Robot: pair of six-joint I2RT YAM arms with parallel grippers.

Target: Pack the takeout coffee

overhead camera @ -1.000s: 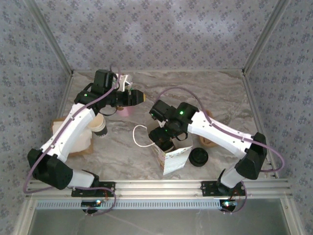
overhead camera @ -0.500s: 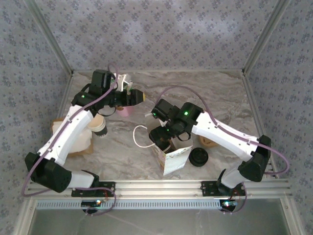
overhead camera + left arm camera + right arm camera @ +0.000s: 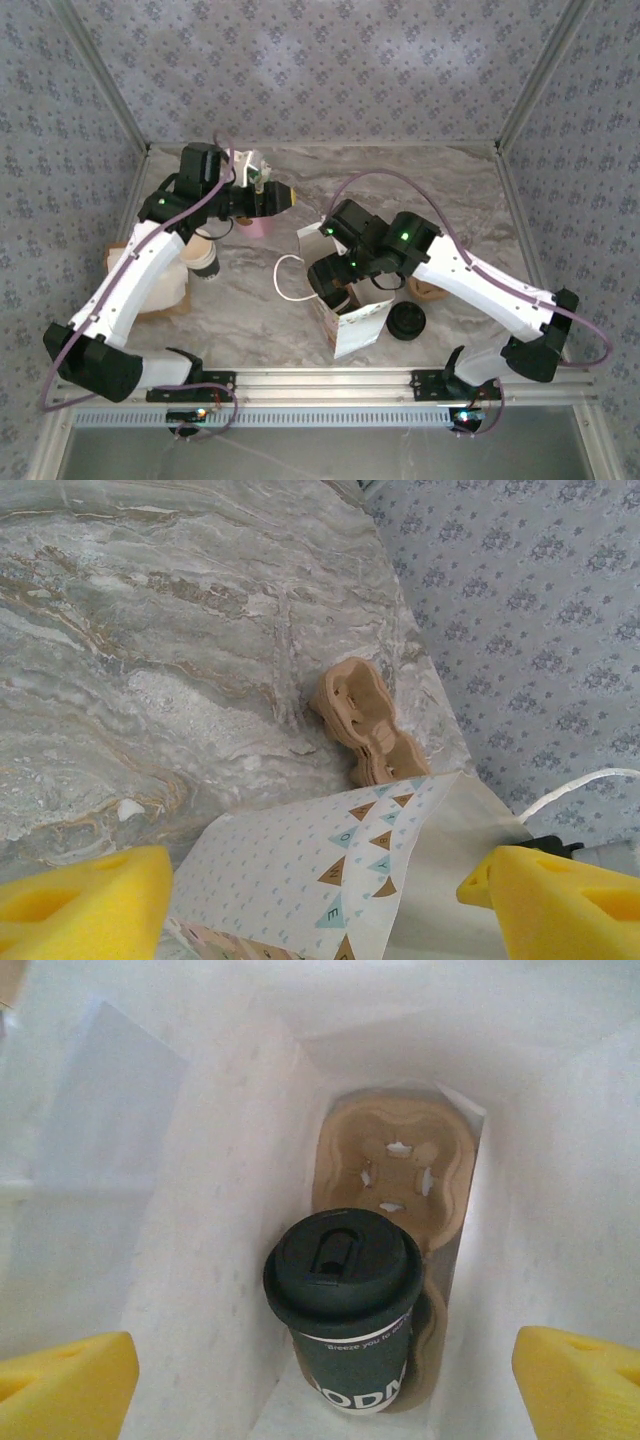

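left edge: brown cardboard thing (image 3: 122, 268) on the marble table (image 3: 450, 190), and a cream paper cup (image 3: 203, 258) half tucked under the left arm
pink cup (image 3: 256, 226): sits right beside the left gripper in the top view
left gripper (image 3: 282, 197): yellow pads spread wide with nothing in them, so it's let go, and it's well apart from the bag
white paper bag (image 3: 358, 328): standing with its mouth up, handle loop (image 3: 283, 282) flopped out to its left
right gripper (image 3: 322, 1380): moving up out of the bag's mouth, looking straight down in, fingers wide apart, not touching the cup
takeout coffee (image 3: 343, 1275): down at the bottom of the bag, upright. Its long axis runs straight up and down, black lid pointing up at the mouth, base sitting in one pocket of a pulp carrier (image 3: 400, 1160)
black lids (image 3: 407, 320): little stack just right of the bag
pulp carriers (image 3: 365, 720): a stack of them beyond the bag, nearer the right wall
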